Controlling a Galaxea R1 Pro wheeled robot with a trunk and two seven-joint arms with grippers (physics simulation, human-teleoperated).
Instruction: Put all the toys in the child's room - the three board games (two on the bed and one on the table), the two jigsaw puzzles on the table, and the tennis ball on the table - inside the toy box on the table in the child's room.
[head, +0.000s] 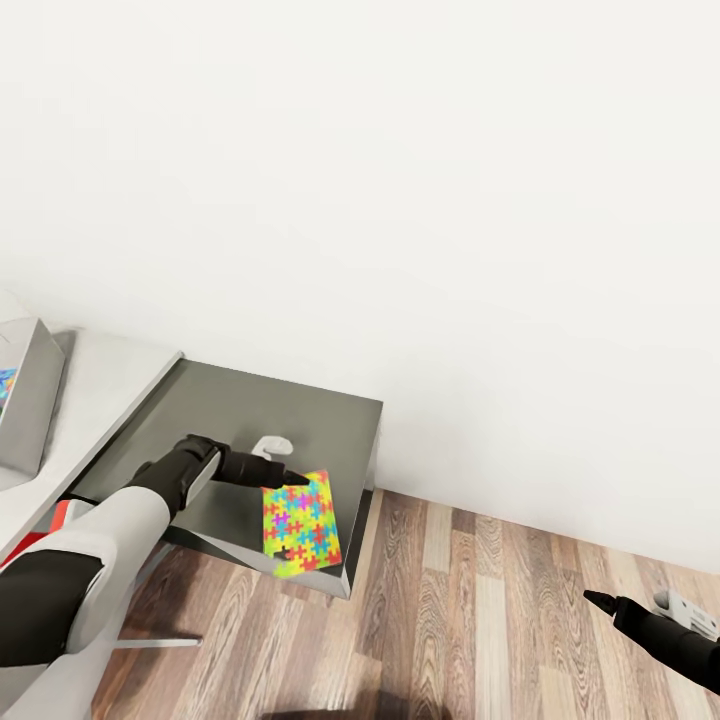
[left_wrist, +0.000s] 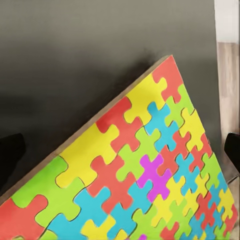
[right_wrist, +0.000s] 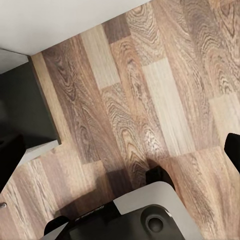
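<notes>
From the head view, the left gripper (head: 283, 484) is spread wide around a jigsaw puzzle (head: 301, 523), a bright slab of yellow, green, pink, blue and orange pieces. The slab is held tilted over the near right corner of the dark grey cabinet (head: 300, 420), its lower end reaching just past the cabinet's front edge above the wooden floor (head: 470, 620). Whether the slab touches the cabinet top cannot be told from here. At the far left edge of this view, a corner of the light grey toy box (head: 30, 400) stands on the white surface (head: 100, 380), well apart from the puzzle.

The left wrist view brings the puzzle (left_wrist: 150, 170) up close: its brown cardboard edge runs on a slant, with the dark cabinet top (left_wrist: 75, 60) behind it and a strip of floor at one side.

The right gripper (head: 600, 602) hangs low over the floor at the lower right of the head view, nothing in it; whether its jaws are parted cannot be told. The right wrist view looks down on the floorboards (right_wrist: 150, 100), a corner of the cabinet (right_wrist: 20, 110), and part of the robot's base (right_wrist: 145, 215).
</notes>
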